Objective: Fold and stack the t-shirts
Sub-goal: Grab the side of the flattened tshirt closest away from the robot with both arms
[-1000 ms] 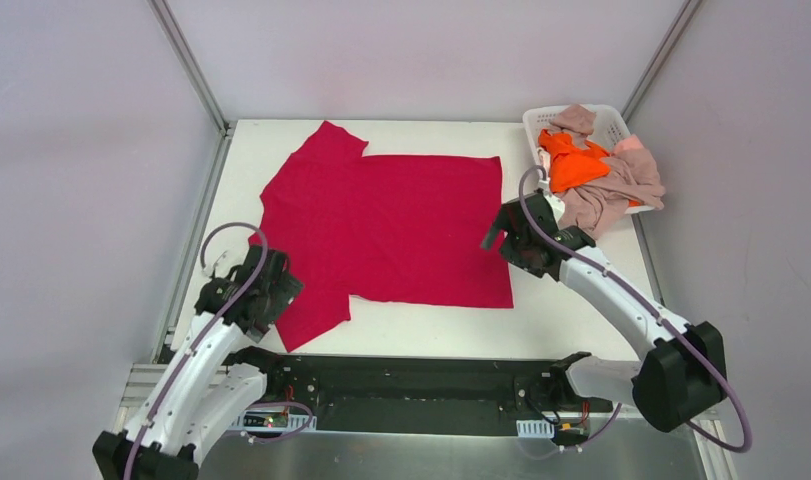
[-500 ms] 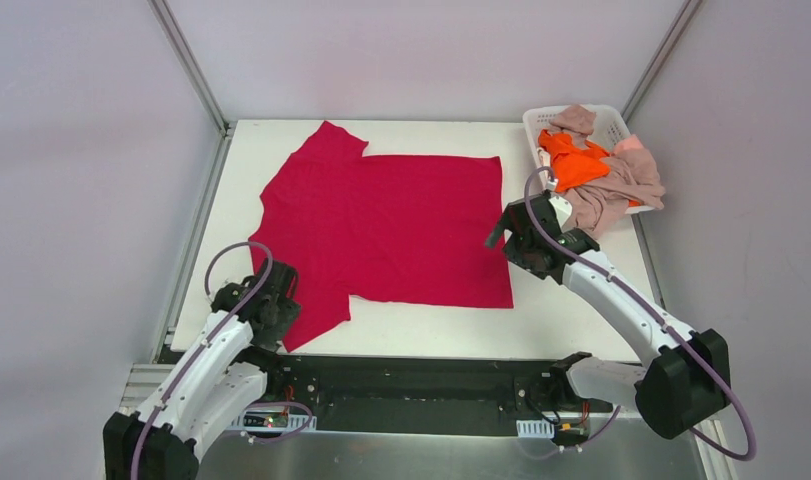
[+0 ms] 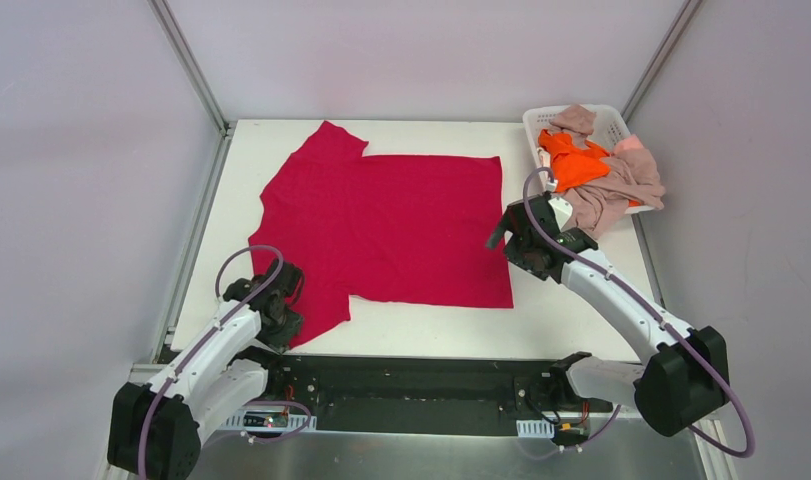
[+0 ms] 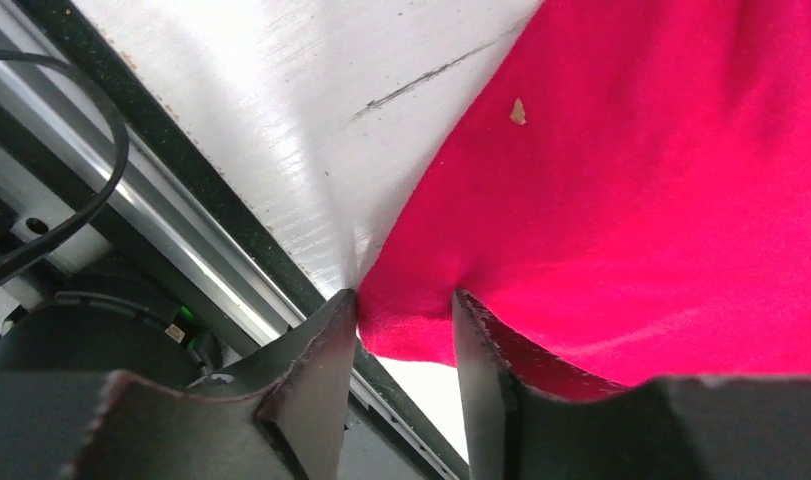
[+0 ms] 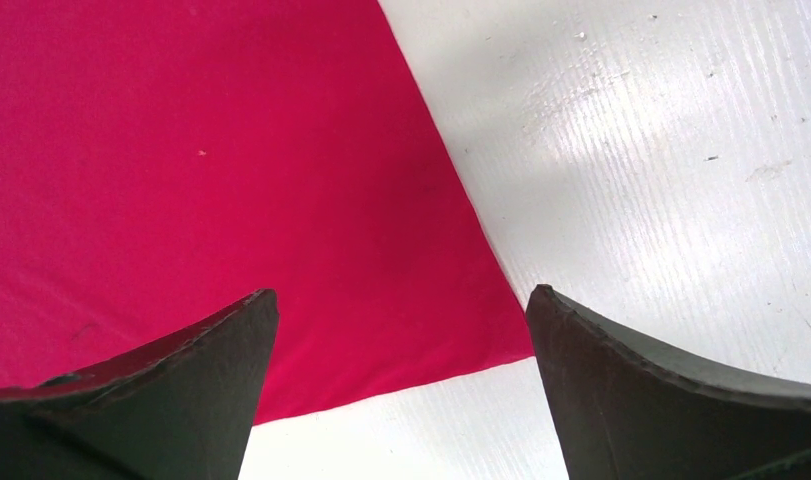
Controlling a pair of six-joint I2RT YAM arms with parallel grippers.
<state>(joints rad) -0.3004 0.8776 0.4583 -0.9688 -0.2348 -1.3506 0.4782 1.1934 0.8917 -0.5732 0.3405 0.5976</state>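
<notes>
The crimson-red t-shirt lies spread flat across the table. My left gripper is low over the shirt's near-left sleeve corner. In the left wrist view the jaws are half closed, with the sleeve corner bunched in the narrow gap between them and touching both fingers. My right gripper hovers over the shirt's right hem. Its jaws are wide open above the near-right corner of the red cloth, holding nothing. An orange t-shirt and pink-beige t-shirts lie heaped in the basket.
A white plastic basket stands at the back right corner, with cloth spilling over its right side. The table's near edge, a metal rail and a black cable run just beside the left gripper. Grey walls close in the table.
My left gripper has come down and back to the sleeve corner by the near edge, and its jaws have narrowed from wide open. The right gripper shifted slightly right and stays open.
</notes>
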